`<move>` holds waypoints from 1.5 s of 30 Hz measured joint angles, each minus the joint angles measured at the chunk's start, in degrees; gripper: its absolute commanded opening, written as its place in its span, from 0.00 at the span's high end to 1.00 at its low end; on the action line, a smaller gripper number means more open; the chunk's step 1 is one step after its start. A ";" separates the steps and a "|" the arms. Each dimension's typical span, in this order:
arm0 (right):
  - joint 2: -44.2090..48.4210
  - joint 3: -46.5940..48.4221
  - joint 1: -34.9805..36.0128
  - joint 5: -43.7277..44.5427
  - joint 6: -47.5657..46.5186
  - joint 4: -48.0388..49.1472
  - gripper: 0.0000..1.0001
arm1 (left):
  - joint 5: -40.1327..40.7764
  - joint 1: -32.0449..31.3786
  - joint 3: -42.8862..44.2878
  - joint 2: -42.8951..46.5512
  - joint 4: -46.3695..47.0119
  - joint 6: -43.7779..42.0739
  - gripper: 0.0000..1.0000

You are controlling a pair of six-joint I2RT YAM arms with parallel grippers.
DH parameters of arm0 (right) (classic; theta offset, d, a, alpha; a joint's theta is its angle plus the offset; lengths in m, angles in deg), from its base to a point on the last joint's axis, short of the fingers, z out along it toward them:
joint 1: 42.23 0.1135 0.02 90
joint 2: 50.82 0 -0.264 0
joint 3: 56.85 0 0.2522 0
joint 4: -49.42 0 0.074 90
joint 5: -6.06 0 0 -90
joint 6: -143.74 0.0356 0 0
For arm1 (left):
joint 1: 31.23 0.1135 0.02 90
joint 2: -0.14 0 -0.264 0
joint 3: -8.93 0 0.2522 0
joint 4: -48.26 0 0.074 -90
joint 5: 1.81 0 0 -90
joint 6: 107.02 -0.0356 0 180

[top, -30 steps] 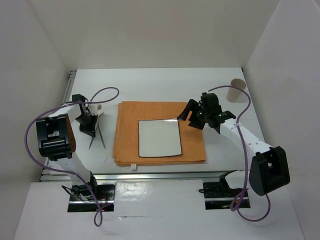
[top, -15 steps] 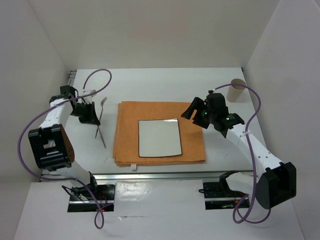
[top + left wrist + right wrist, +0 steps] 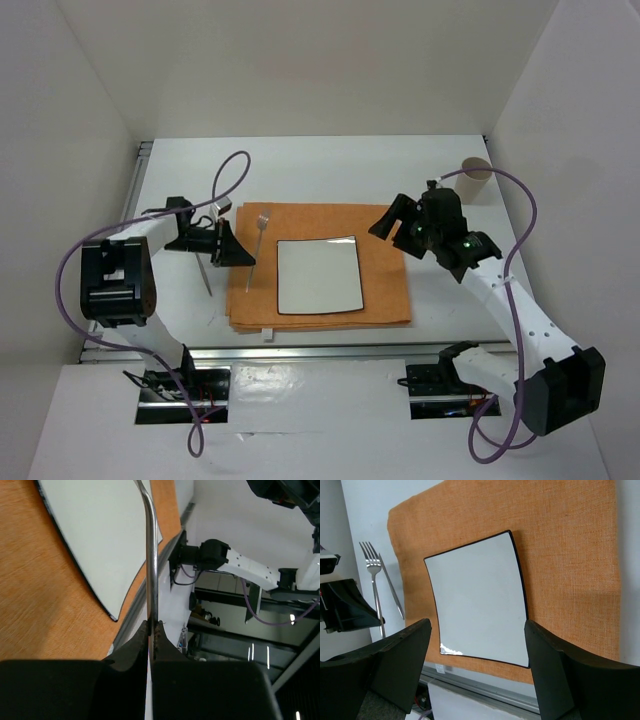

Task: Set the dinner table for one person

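The dinner table (image 3: 320, 170) is the white tabletop. An orange cloth (image 3: 385, 290) lies on it with a white square black-rimmed plate (image 3: 318, 275) in its middle. My left gripper (image 3: 243, 258) is shut on the handle of a silver fork (image 3: 258, 232), held over the cloth's left edge, left of the plate. In the left wrist view the fork handle (image 3: 152, 570) runs out from the shut jaws over the plate (image 3: 100, 535). My right gripper (image 3: 395, 222) is open and empty above the cloth's right side; its view shows the plate (image 3: 477, 595) and the fork (image 3: 372, 580).
A knife (image 3: 205, 275) lies on the table left of the cloth; it also shows in the right wrist view (image 3: 392, 587). A brown cup (image 3: 472, 180) stands at the far right. Metal rails (image 3: 320, 350) run along the near and left edges. White walls enclose the table.
My left gripper has carried the fork to the right, from the table left of the cloth to over the cloth's left edge. The right arm shifted slightly; its gripper stays open.
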 measured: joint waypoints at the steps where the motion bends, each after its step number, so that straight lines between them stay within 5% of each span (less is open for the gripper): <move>1: 0.09 0.15 0.00 0.24 0.00 -0.07 0.17 | -0.68 -1.09 -0.09 -0.31 0.76 0.57 1.00; 10: -0.92 1.18 0.00 1.20 -0.42 -1.05 0.17 | -4.72 -3.65 -5.31 0.02 18.64 12.15 1.00; 14: -2.08 1.27 0.00 1.25 -0.87 -1.05 0.17 | -3.39 -2.49 -15.37 0.87 31.01 20.35 1.00; 24: -4.46 1.27 0.00 1.38 -1.75 -1.03 0.17 | 3.19 -2.05 -17.38 -5.16 37.86 23.85 1.00; 30: -4.50 1.27 0.00 1.44 -1.90 -1.01 0.17 | 9.20 -2.03 -17.16 -7.54 37.55 23.54 0.73; 45: -4.50 1.51 0.00 1.49 -1.90 -1.01 0.17 | 19.04 -2.58 -7.06 -6.27 19.82 18.71 0.42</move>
